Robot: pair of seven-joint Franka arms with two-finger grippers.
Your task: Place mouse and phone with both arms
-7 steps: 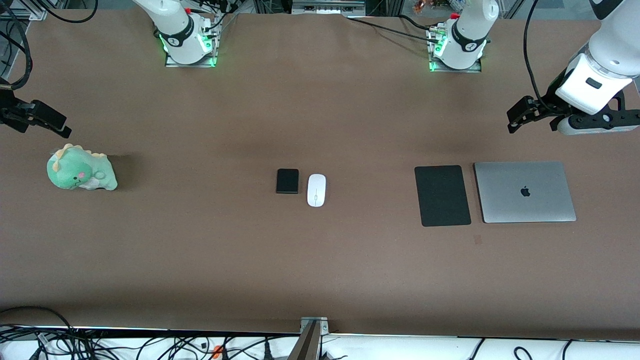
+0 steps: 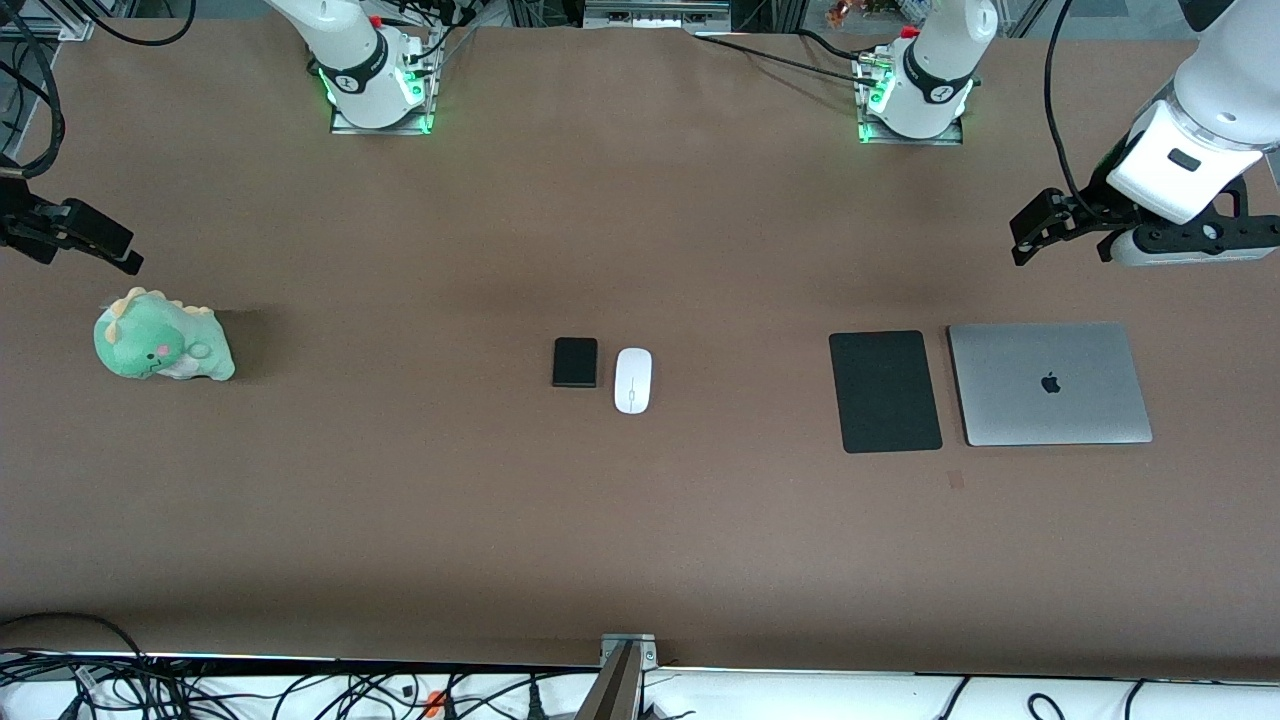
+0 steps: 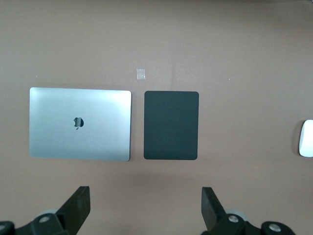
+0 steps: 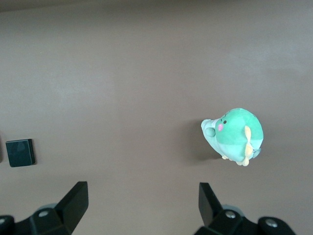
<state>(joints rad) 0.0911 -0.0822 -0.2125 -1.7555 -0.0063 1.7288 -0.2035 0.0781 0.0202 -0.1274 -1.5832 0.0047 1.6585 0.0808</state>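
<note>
The white mouse (image 2: 632, 380) lies on the brown table near its middle, with the small black phone (image 2: 575, 362) beside it toward the right arm's end. The mouse's edge shows in the left wrist view (image 3: 306, 138); the phone shows in the right wrist view (image 4: 20, 152). My left gripper (image 2: 1030, 235) is open and empty, up in the air over the table at the left arm's end. My right gripper (image 2: 105, 250) is open and empty, in the air at the right arm's end, over the table beside the plush toy.
A large flat black pad (image 2: 885, 391) and a closed silver laptop (image 2: 1049, 384) lie side by side toward the left arm's end. A green plush dinosaur (image 2: 160, 336) sits toward the right arm's end. A small tape mark (image 2: 956, 480) is nearer the camera than the pad.
The left arm has lifted slightly, its gripper moving a little toward the bases. The right gripper, mouse and phone have not moved.
</note>
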